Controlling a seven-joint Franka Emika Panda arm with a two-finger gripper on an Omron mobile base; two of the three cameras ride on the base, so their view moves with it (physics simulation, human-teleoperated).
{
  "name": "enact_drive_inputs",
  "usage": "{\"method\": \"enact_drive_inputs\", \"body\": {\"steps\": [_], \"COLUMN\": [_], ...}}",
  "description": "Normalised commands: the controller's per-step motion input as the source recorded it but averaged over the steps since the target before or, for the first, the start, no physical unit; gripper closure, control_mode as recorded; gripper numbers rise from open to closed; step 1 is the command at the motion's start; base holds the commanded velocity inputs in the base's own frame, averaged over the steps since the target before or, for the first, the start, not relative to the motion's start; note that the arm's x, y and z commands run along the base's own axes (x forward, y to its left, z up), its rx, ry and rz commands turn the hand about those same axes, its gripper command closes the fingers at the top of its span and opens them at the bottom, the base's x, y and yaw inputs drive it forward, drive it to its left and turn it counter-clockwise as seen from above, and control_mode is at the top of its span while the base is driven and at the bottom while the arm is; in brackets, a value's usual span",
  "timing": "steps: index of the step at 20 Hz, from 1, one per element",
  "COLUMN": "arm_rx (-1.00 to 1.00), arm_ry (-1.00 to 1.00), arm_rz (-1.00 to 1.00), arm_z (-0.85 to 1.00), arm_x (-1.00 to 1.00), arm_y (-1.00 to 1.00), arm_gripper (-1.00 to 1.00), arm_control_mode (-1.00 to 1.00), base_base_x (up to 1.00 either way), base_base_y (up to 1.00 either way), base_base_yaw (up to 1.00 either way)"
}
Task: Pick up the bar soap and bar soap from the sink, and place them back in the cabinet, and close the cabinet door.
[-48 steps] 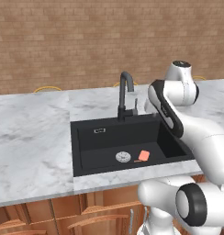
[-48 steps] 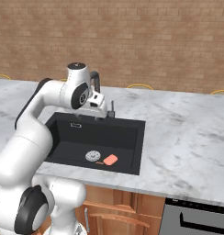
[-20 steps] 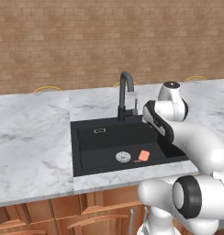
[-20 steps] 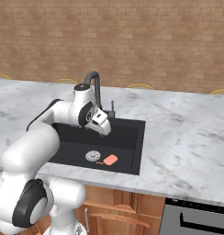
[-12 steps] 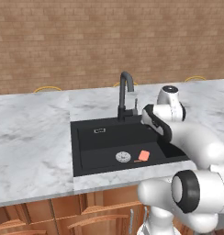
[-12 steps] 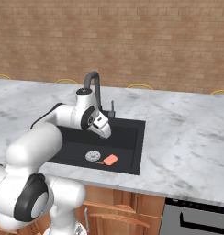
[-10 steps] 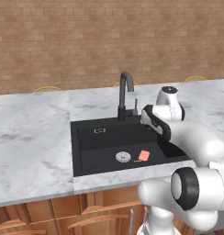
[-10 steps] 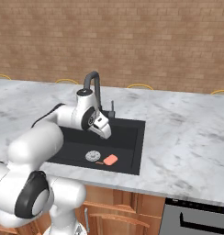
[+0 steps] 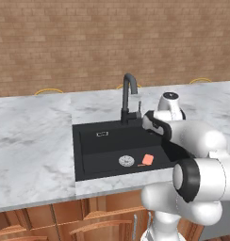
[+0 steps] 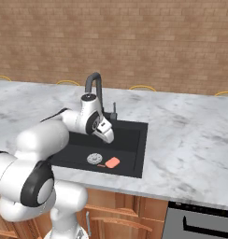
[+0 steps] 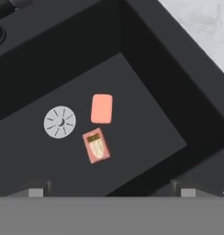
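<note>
Dropped lower over black rectangular sink. Two-finger gripper apart, empty. Salmon-pink rounded soap bar, thinner orange bar beside round silver drain, ungrasped.

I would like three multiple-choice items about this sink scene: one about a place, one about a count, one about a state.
1. Where do the bar soaps lie?
A. on the sink floor, beside the drain disc
B. on the marble counter
C. under the faucet base

2. How many soaps are in the basin?
A. one
B. two
C. three

3. What is the state of the tool?
A. shut on a soap
B. open, holding nothing
C. resting on the drain

Key: 1 A, both bars lie next to the disc in the hand view; 2 B, one salmon-pink and one thinner bar; 3 B, the tips stand wide apart above the basin.
</note>
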Motion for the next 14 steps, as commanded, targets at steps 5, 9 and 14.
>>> {"method": "enact_drive_inputs", "body": {"steps": [5,9,14], "arm_rx": [0.00,0.00,0.00], "arm_ry": [-0.02,0.00,0.00], "arm_rz": [0.00,0.00,0.00], "arm_z": [-0.33,-0.33,-0.29], "arm_x": [0.05,0.16,0.19], "arm_y": [-0.03,-0.01,0.00], "arm_gripper": [-1.00,-1.00,-1.00], "arm_control_mode": [-1.00,-1.00,-1.00], "base_base_x": [0.00,0.00,0.00], "base_base_y": [0.00,0.00,0.00], "base_base_yaw": [0.00,0.00,0.00]}}
